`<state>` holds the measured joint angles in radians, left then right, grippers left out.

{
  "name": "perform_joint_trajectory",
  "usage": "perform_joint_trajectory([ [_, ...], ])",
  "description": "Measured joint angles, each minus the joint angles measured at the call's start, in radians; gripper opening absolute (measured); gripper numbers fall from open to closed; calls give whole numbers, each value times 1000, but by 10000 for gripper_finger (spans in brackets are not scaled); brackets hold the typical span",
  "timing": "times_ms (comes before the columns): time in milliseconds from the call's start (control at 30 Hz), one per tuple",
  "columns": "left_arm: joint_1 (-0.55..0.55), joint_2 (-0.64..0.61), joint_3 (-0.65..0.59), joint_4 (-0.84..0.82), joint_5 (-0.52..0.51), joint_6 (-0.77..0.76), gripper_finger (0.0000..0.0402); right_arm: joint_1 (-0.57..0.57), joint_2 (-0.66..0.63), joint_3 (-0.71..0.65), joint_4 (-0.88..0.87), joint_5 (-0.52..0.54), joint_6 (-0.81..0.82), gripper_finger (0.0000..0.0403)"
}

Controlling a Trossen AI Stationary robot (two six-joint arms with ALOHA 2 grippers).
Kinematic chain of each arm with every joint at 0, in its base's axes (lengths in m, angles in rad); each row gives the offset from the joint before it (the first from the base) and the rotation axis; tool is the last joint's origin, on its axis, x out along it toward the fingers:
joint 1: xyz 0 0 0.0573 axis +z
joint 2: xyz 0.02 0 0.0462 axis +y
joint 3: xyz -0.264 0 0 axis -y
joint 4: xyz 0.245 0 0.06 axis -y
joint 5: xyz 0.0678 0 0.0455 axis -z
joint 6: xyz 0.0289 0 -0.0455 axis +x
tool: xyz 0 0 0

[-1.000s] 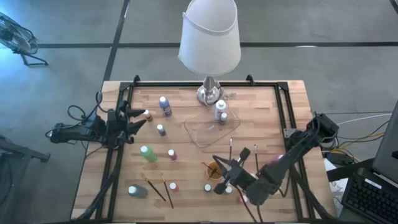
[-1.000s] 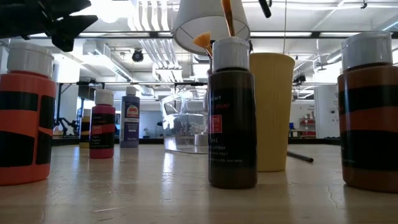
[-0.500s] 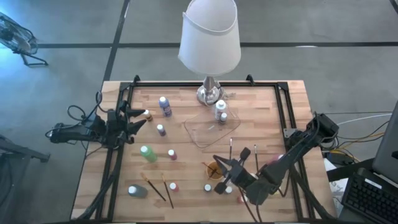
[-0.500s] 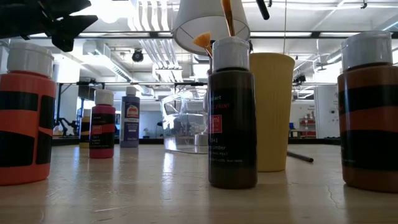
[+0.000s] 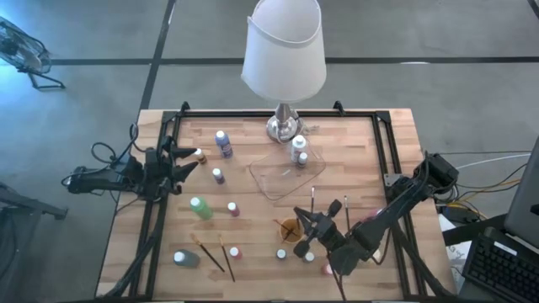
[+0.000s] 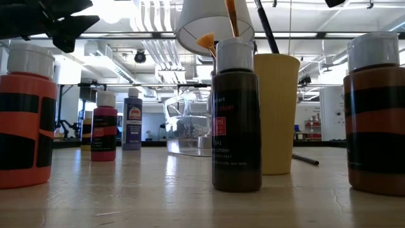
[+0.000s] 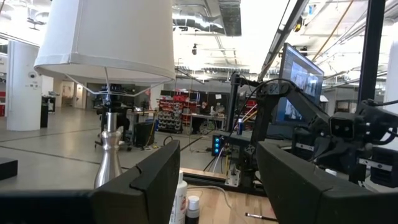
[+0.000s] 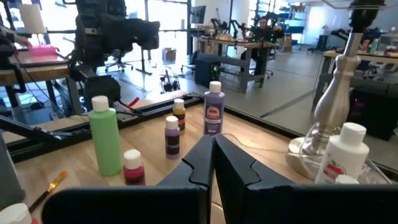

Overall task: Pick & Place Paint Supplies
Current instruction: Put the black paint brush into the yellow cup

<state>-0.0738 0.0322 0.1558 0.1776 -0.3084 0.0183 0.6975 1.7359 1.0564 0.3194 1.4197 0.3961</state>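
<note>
My right gripper (image 5: 305,224) hangs shut over the orange cup (image 5: 290,230), its fingers (image 8: 198,163) closed together in the wrist view. A thin dark brush (image 6: 266,26) slants down from above the low view, and its lower end passes behind the rim of the cup (image 6: 276,114). Two other brushes stand in that cup. Small white-capped bottles stand about the table: purple (image 5: 223,143), green (image 5: 200,208), pink (image 5: 232,209) and grey (image 5: 185,258). My left gripper (image 5: 184,160) waits open at the table's left edge. My right gripper is shut on the dark brush, somewhere on its upper handle. The place of contact lies above the low view's top edge and under the gripper in the high view. The brush hangs slanted below the fingers, lower end in or just behind the cup.
A lamp (image 5: 285,50) stands at the far middle, its base next to a clear tray (image 5: 282,178) that holds a white bottle (image 5: 300,152). Loose brushes lie near the front left (image 5: 216,255) and beside the cup (image 5: 312,200). A black rail frames the table.
My right gripper has come down over the cup and rolled a little, staying shut. The dark brush has sunk with it: only its tip showed at the low view's top before, and now its handle reaches down to the cup's rim.
</note>
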Motion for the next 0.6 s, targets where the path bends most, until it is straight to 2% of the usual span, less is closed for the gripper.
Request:
perform_joint_trajectory([
  [233,0,0,0,0,0,0,218,0,10,8,15,10,-11,8],
  [367,0,0,0,0,0,0,218,0,78,27,14,107,-44,8],
  [600,0,0,0,1,0,0,218,7,189,75,40,132,-6,8],
])
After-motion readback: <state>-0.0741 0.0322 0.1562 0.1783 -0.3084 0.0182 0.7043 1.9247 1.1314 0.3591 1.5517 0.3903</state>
